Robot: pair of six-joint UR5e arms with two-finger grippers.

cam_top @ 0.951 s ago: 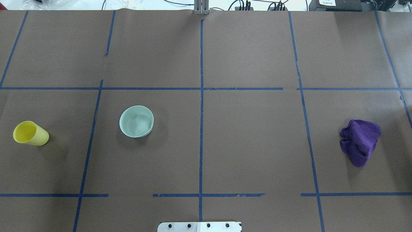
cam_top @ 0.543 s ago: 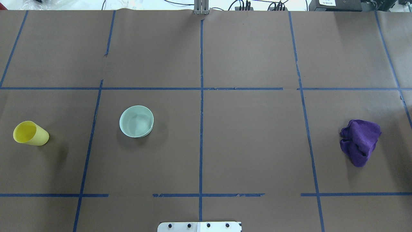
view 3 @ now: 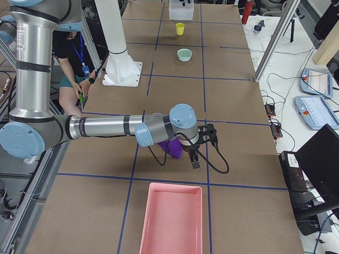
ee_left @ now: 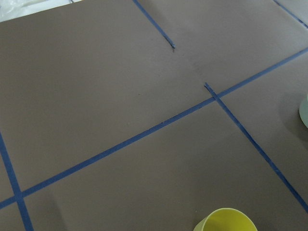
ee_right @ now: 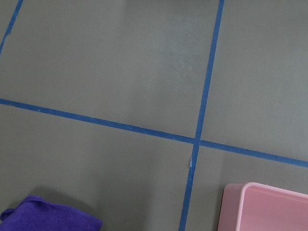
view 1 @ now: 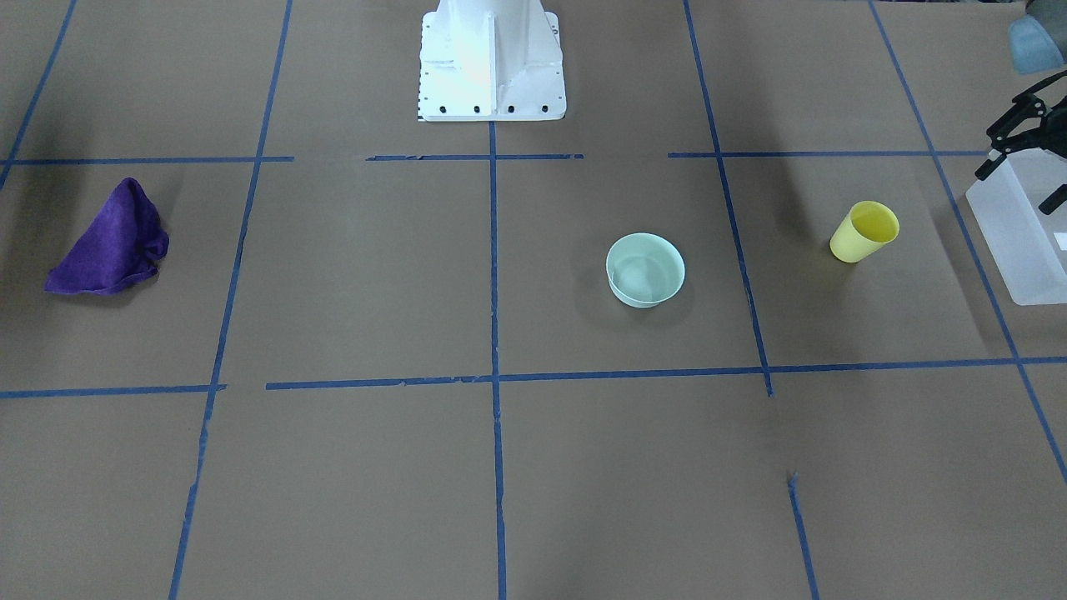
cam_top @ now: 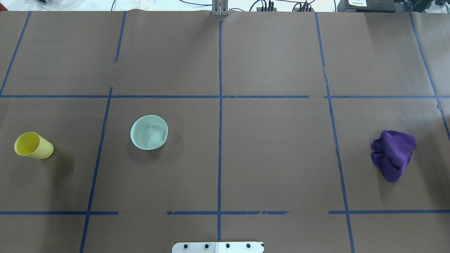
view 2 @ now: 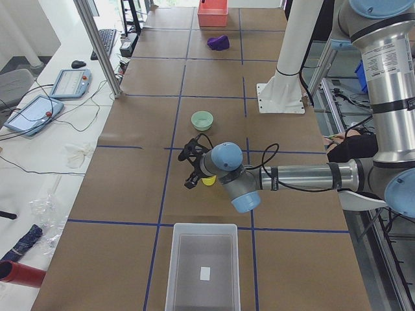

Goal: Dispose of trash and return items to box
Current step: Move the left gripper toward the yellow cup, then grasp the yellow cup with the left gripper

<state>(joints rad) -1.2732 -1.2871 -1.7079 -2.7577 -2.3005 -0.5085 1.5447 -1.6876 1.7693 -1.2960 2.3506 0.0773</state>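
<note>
Front-facing view first: as far as I can see, nothing is put away yet. The small yellow tapered plastic cup (view 1: 865,232) stands upright on the brown paper-covered counter (view 1: 375,292) at the right of the frame. The pale mint-green round plastic bowl (view 1: 645,269) sits right of centre, and a crumpled purple cloth (view 1: 108,246) lies far left. The translucent frosted-white rectangular plastic bin (view 1: 1013,242) is at the right edge near the cup. The left end effector (view 1: 1019,187) hovers over it, fingers spread wide and nothing in them.

Overhead view: cup far left, bowl left of centre, cloth far right, all well apart. No arms in frame.

Left side view: the bin at bottom centre looks empty.

Right side view: a shallow pink rectangular plastic tray (view 3: 170,222) at the bottom is empty too. The right end effector (view 3: 204,145) hangs by the cloth, and I can't tell how open it is.

Wrist views: the left one catches the cup's rim at the bottom edge. The right one shows a cloth corner lower left and a tray corner lower right.

Count: one cup, one bowl, one cloth, one bin, one tray. My guess is the cloth is the trash, so every step is left to do.
</note>
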